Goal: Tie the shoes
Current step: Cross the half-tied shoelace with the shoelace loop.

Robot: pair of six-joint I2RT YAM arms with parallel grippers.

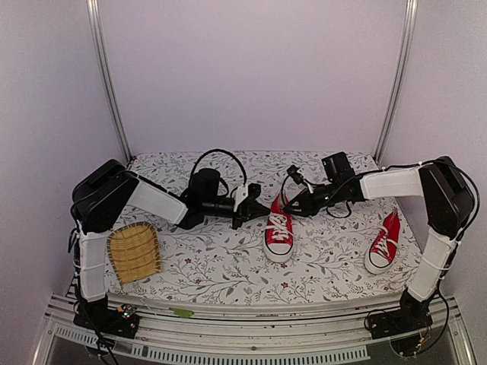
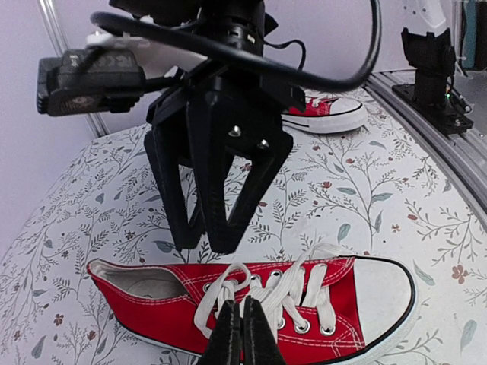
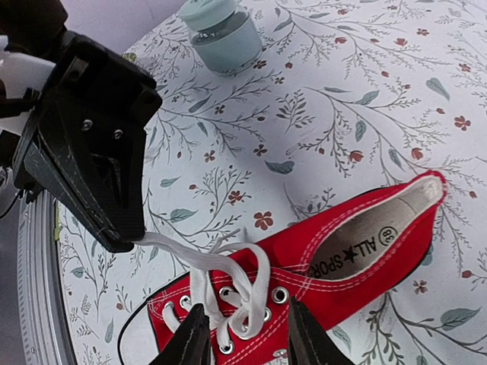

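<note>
Woven mat [image 1: 134,253] at near-left table [image 1: 221,274] edge; one shoe [image 1: 383,242] near right edge.

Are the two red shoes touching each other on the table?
No, the centre shoe and the right shoe lie apart with patterned cloth between them.

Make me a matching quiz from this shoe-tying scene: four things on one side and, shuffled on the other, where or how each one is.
Things:
1 left jaws
2 right jaws
3 spare shoe
4 woven mat

States:
A open over the middle shoe
B lying at the front left
C shut on a lace
D lying alone at the far right

Pairs: 1-C, 2-A, 3-D, 4-B
</note>
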